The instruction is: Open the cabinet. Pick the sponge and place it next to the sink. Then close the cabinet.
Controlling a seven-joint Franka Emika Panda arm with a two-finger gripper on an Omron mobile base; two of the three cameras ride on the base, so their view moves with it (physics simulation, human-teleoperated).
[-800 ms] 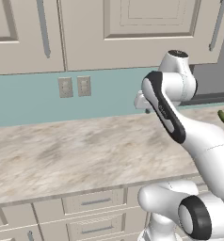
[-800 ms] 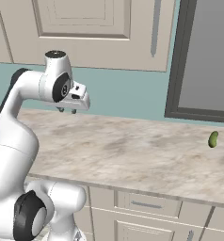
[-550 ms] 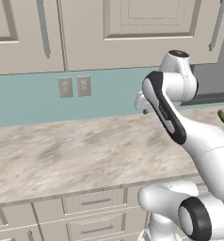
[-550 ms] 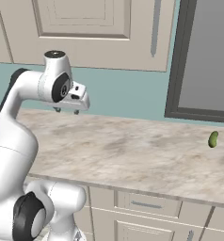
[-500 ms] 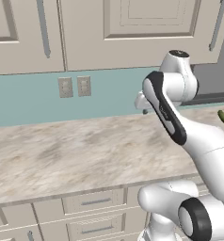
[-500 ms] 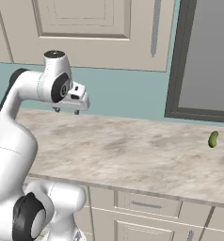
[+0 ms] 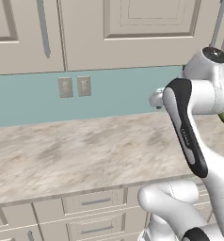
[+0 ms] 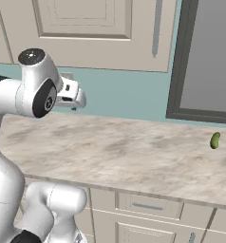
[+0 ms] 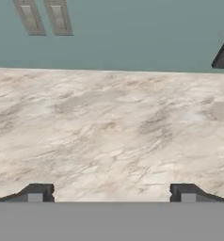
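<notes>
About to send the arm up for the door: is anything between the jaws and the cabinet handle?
Nothing visible. The gripper, jaws open and empty, hovers over the marble counter; open air separates it from the cabinet handle above. The green pickle lies far aside.

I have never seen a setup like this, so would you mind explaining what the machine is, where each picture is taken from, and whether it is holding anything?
This is a white robot arm with dark joints in a rendered kitchen. Two cameras ride on its base, behind it to the left and right. The third sits on its hand, looking along the two-finger gripper, whose dark fingertips stand wide apart with nothing between them. Below it lies a beige marbled counter bearing a small green pickle-like thing. Above hangs the beige wall cabinet with its long grey bar handle, door shut. Two wall outlets sit on the teal backsplash.
</notes>
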